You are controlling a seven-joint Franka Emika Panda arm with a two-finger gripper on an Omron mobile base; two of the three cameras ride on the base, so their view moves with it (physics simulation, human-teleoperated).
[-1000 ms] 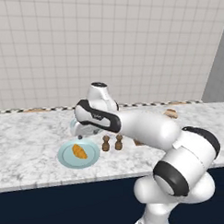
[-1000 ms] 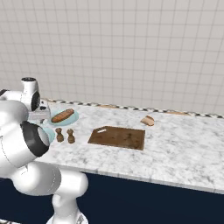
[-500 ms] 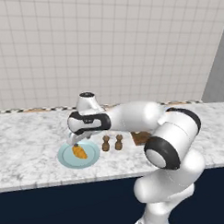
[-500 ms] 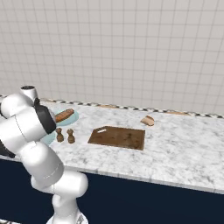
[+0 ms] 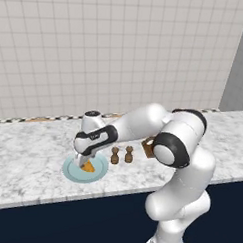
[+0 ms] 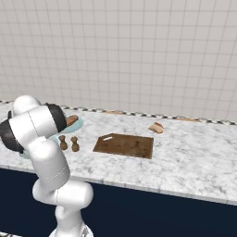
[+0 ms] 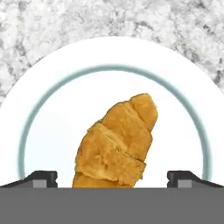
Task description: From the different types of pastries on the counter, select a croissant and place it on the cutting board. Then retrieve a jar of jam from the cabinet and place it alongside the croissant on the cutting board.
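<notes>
The counter [image 6: 194, 157] is running long and marbled across both base views, and nothing of the task is sitting finished on it yet. The cutting board [image 6: 124, 145] is lying bare in the middle of the counter, well apart from the arm, so both placements are judged to be outstanding. A round light blue plate [image 5: 71, 171] is resting near the counter's front edge, just beside 2 dark wooden shakers [image 5: 121, 154], and another pastry [image 6: 156, 127] is lying beyond the board toward the wall.

The gripper [image 5: 84, 161] is hanging low over that plate with its jaws standing wide and holding nothing; in the hand view the 2 fingertips [image 7: 41, 178] are showing far apart on either side of the pastry. The croissant [image 7: 117, 145] is lying on the plate directly below, golden-orange and tilted between the open fingers, untouched as far as can be told.

So the work is sitting at the first grasp: closing on the croissant, carrying it to the board, then fetching the jam are all left.
</notes>
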